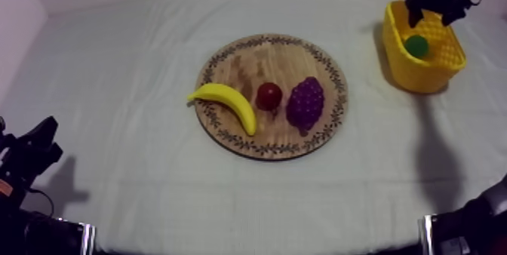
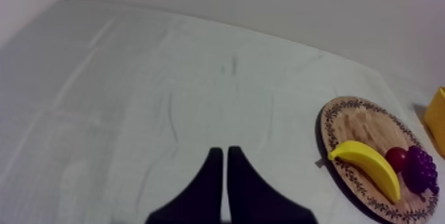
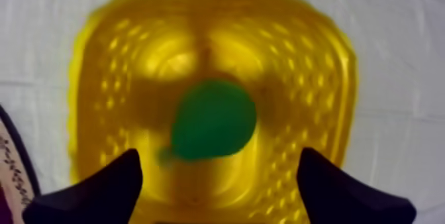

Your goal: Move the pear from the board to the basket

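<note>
The pear is lying inside the yellow basket, which is standing at the right of the tabletop. The right claw is hovering just above the basket, fingers spread wide with nothing between them. The left claw is resting over bare cloth, fingers pressed together in a narrow wedge. A banana, a small red fruit and grapes are sitting on the wooden board.
</note>
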